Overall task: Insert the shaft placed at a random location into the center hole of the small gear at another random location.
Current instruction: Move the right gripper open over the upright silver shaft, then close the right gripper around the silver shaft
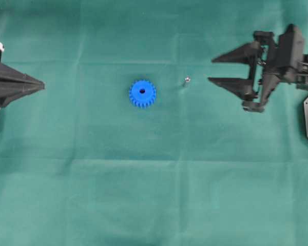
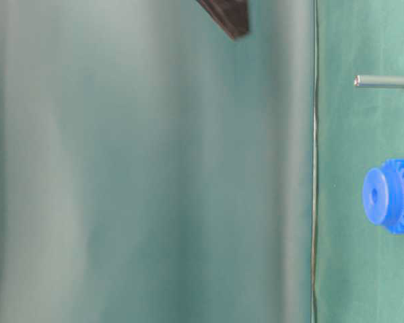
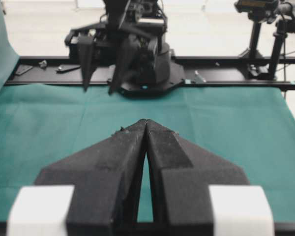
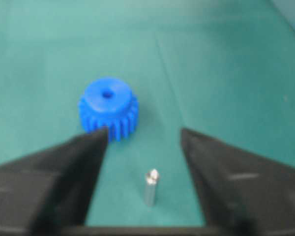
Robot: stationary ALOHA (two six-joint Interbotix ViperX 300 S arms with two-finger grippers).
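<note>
Green cloth (image 1: pixel 154 195) covers the whole table. Small gear (image 1: pixel 142 93) lies flat near the middle, a bit toward the far edge, hub up w/ center hole (image 1: pixel 141 91) open & unobstructed. Shaft (image 1: pixel 186 80) stands upright on the cloth just right of the gear, apart from it, nothing touching it.

Right gripper (image 1: pixel 211 70) is spread wide, holding nothing; in the wrist view the shaft (image 4: pixel 151 187) sits btwn the two fingers w/ the gear (image 4: pixel 108 108) beyond. Left gripper (image 1: pixel 43 85) is parked at the left edge, pinched closed & empty.

Step in hand, as I read it: approach & grasp the shaft. To do it well: keep the pin centred btwn the fingers, come in low enough to pinch its upper body w/o knocking it over, close slowly so neither finger pushes first. Grip should leave the lower end free for the hole. Pin is thin & prob tips easily, so avoid brushing it sideways, & don't nudge the gear
</note>
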